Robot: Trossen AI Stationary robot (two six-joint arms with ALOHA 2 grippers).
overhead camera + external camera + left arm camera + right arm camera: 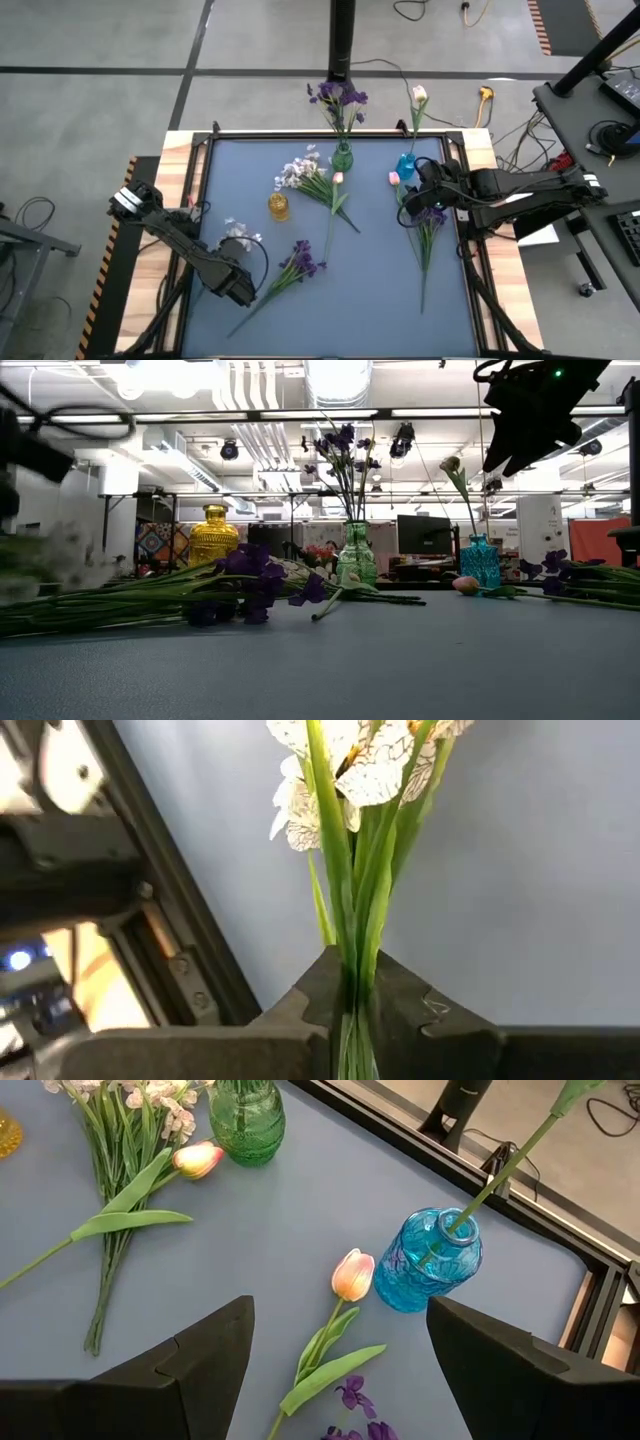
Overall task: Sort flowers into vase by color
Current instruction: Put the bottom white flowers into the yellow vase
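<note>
Left wrist view: left pincer (355, 1020) clamps white sprig (350, 780); right pincer (340, 1370) gapes.

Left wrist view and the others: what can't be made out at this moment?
- White flower: blossoms cut off by the frame edge; stem end hidden inside the shut left gripper.
- Right gripper, low view: a dark silhouette against the ceiling lights.
- Yellow vase, high view: too small to tell its contents.
</note>
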